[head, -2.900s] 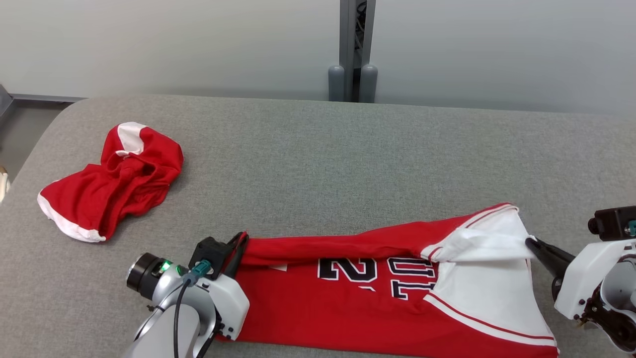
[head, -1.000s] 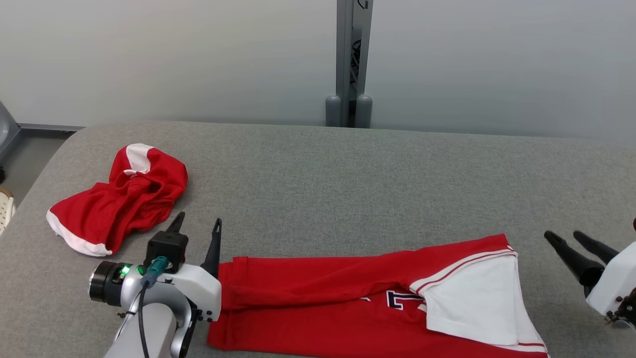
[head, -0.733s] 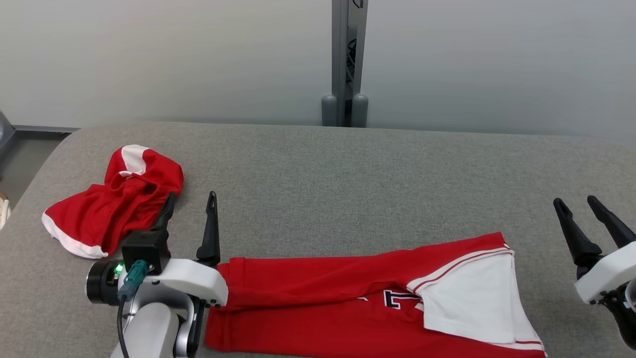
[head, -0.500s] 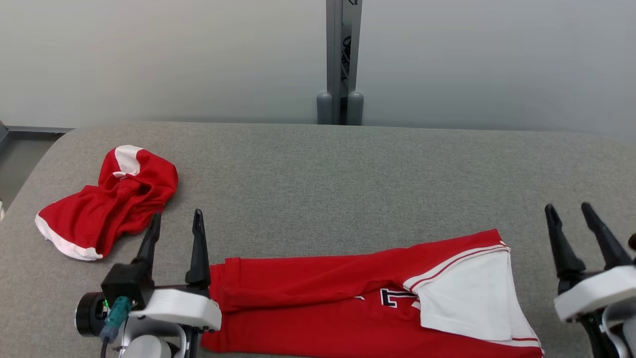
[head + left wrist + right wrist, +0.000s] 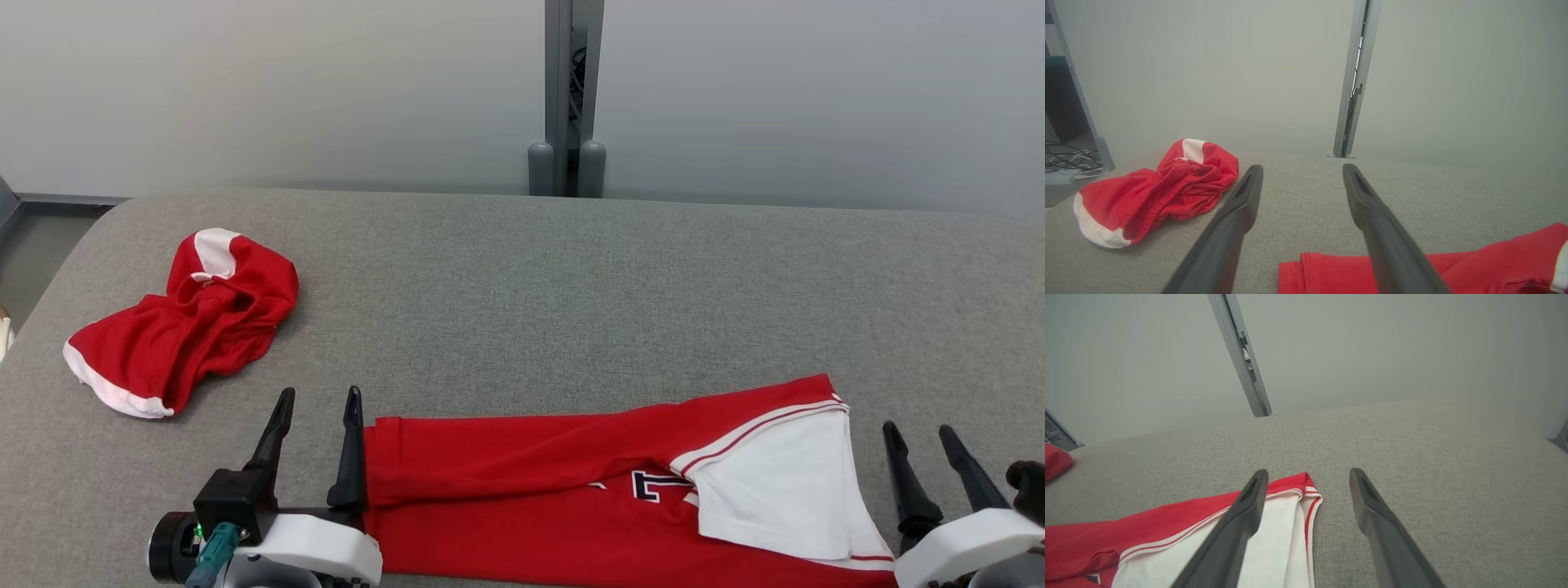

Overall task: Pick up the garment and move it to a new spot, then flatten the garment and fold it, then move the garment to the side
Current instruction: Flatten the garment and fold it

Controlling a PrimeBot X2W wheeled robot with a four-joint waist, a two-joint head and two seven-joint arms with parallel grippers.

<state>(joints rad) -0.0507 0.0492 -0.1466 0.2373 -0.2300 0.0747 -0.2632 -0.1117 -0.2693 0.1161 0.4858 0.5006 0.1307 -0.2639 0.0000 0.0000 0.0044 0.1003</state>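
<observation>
The red sports jersey with a white side panel (image 5: 571,490) (image 5: 1453,269) (image 5: 1167,526) lies stretched out left to right along the near edge of the grey fabric-covered worktop (image 5: 571,286). It is folded lengthwise, so its upper layer forms a long red band. The white panel, edged with thin red and white stripes, sits at the right end. Part of a dark, white-outlined numeral peeks out beside that panel. At the garment's left end, a hemmed red edge shows in the left wrist view, low between the left fingers (image 5: 349,449) (image 5: 1237,228). Those fingers stand spread apart and empty, pointing toward the far side. In the head view, the inner one is right against the jersey's left edge, though whether it touches the cloth cannot be told. The right fingers (image 5: 904,482) (image 5: 1237,531) are likewise parted and hold nothing, just beyond the white end of the jersey. In the right wrist view, one of them crosses over the white panel while the other is over bare worktop. Well apart, at the far left, a crumpled red garment with white trim (image 5: 188,327) (image 5: 1155,192) sits in a heap. Behind the worktop rises a pale grey wall with a grey metal post (image 5: 567,82) at its middle.
</observation>
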